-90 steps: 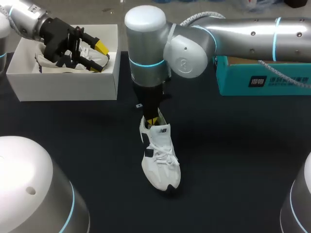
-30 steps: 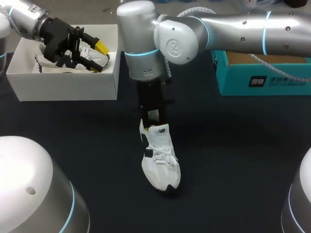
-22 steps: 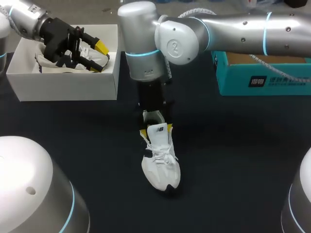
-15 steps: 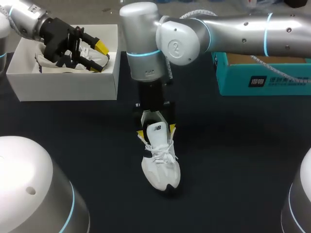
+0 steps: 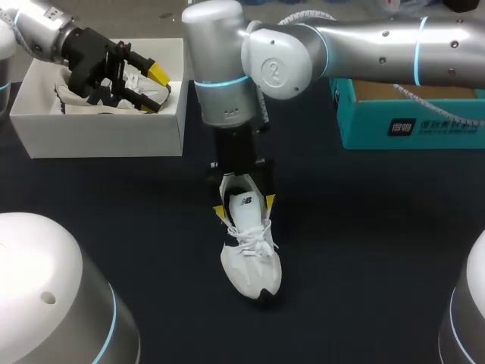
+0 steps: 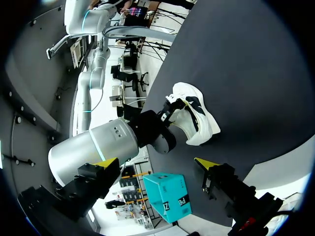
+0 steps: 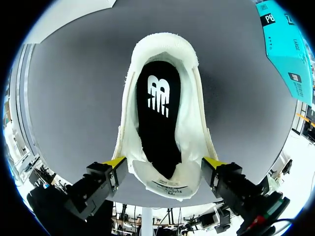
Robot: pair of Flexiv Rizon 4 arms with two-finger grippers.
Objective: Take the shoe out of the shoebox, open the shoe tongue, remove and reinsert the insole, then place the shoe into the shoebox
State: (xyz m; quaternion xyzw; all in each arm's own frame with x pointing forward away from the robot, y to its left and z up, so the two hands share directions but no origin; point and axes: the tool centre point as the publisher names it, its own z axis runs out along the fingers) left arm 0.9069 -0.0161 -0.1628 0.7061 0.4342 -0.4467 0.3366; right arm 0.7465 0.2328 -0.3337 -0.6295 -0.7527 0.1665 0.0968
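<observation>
A white shoe (image 5: 250, 258) stands upright on the dark table, toe toward the front edge. Seen from above in the right wrist view, the shoe (image 7: 197, 132) shows a black insole (image 7: 157, 113) lying flat inside. My right gripper (image 5: 244, 205) hangs over the shoe's collar and stands open (image 7: 165, 162), one yellow tip on each side of the shoe near the tongue (image 7: 167, 184), holding nothing. Over the white shoebox (image 5: 98, 136) at the back left, my left gripper (image 5: 155, 87) is open and empty. Ahead of the left gripper (image 6: 155, 164) the shoe (image 6: 194, 118) lies far off.
A teal box (image 5: 409, 121) sits at the back right, also visible as the teal box (image 7: 288, 44) beyond the shoe. White contents (image 5: 76, 95) lie in the shoebox, partly hidden by the left gripper. My right arm (image 5: 227, 68) spans the table's middle.
The right gripper's fingers, close together at the shoe's opening a second ago, have spread wide to either side of the shoe. The left arm has not moved.
</observation>
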